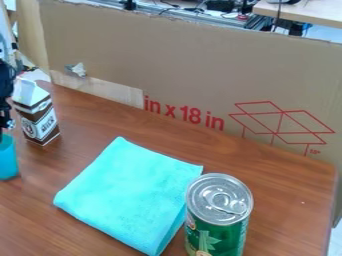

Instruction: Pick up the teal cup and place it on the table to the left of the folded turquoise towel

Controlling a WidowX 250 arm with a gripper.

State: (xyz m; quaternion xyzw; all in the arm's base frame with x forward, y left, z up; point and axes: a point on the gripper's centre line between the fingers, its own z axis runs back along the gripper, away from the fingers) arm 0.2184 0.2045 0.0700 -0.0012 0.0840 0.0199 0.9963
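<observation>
So the black gripper point(6, 122) is at the left edge of the camera view, right at the top of a blue cup-like thing point(8, 159). Can't tell if it's spread wide, narrow or actually holding it, sorry. For working at that spot, I'd go slow and keep everything vertical, with a centered, gentle grip so the sides don't get squashed or tipped. I'd also watch the brown and white carton point(39, 120) just beside it, since a sideways swing could easily knock that over.

Looks-wise, the blue thing is plain, smooth and upright, partly cut off by the edge. The carton stands upright too, with a pale folded top and a dark label.

Further out, there's a folded turquoise cloth point(130, 195) lying flat on the wooden table point(280, 187), then a green can point(227, 235) with a silver pull-tab lid by the cloth's edge. Behind it all is a big cardboard panel point(200, 65).
</observation>
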